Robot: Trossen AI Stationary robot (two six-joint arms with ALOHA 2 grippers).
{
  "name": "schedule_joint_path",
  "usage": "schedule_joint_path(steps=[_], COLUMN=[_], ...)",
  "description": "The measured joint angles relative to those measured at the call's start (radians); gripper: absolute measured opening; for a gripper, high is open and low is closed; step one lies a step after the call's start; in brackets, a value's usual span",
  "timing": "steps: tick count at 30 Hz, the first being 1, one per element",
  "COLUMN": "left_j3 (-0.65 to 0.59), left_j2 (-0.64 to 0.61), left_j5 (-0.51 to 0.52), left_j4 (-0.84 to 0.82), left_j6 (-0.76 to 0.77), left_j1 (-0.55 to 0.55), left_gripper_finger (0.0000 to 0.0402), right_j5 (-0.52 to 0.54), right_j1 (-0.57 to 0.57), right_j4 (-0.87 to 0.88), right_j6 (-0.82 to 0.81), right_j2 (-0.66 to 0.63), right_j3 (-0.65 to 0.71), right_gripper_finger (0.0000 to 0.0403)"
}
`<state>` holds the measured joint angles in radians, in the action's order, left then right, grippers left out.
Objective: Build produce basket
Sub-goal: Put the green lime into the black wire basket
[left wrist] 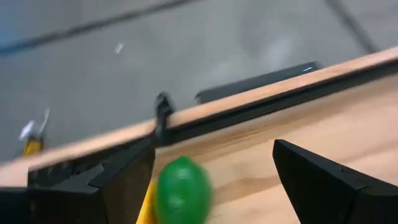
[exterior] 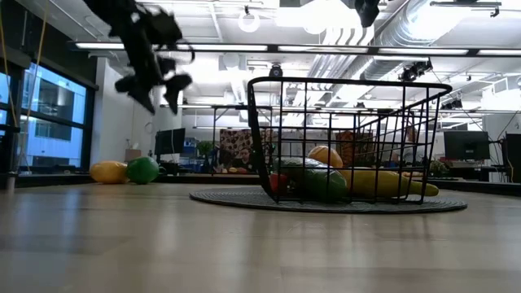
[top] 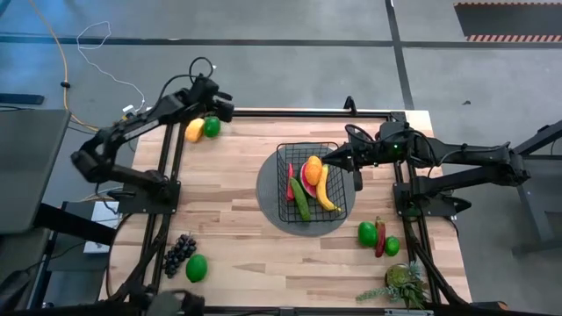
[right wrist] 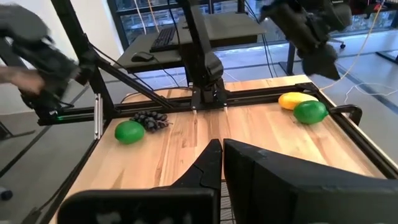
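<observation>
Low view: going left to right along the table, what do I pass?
Yellow fruit → green round fruit → round mat → basket holding produce. The left claw hangs above the green fruit.

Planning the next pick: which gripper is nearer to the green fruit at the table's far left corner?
Left. The left gripper hangs open just above the green fruit and the yellow fruit beside it. The right gripper is shut, across the table over the basket.

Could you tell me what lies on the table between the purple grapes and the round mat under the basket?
Nothing: in the high view, bare wood separates the grapes from the mat beneath the basket.
</observation>
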<state>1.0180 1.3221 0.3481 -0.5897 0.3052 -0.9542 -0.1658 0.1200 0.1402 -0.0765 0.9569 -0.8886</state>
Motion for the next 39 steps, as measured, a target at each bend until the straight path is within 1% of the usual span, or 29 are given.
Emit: schedule_joint_path(steps=[4, 9, 13, 15, 19, 27, 30, 39], left_j3=[0.000, 0.000, 0.000, 0.000, 0.000, -0.002, -0.002, -0.023], left_j2=[0.114, 0.225, 0.275, 0.288, 0.308, 0.318, 0.318, 0.318], left_j5=[-0.001, -0.008, -0.064, -0.067, -0.022, -0.033, -0.054, -0.049], left_j4=[0.003, 0.002, 0.002, 0.002, -0.021, -0.037, -0.061, -0.059], left_j6=[0.068, 0.118, 0.156, 0.157, 0.140, 0.149, 0.155, 0.199], left_j1=[-0.063, -0.094, -0.100, -0.100, -0.099, -0.095, -0.094, -0.062], left_gripper_finger=[0.0317, 0.0317, 0.0317, 0.0317, 0.0317, 0.0316, 0.0316, 0.0316], right_j5=[0.000, 0.001, 0.003, 0.003, 0.003, 0.003, 0.003, 0.002], right_j1=[0.000, 0.000, 0.000, 0.000, 0.000, 0.000, 0.000, 0.000], right_j4=[0.000, 0.000, 0.000, 0.000, 0.001, 0.006, 0.011, 0.035], right_j6=[-0.013, -0.023, -0.030, -0.029, -0.029, -0.028, -0.028, -0.028], right_j2=[0.000, 0.000, 0.000, 0.000, 0.000, 0.003, 0.005, 0.006], right_j3=[0.000, 0.000, 0.000, 0.000, 0.000, 0.000, 0.000, 0.000], right_gripper_finger=[0.0000, 0.0000, 0.0000, 0.0000, 0.0000, 0.0000, 0.0000, 0.0000])
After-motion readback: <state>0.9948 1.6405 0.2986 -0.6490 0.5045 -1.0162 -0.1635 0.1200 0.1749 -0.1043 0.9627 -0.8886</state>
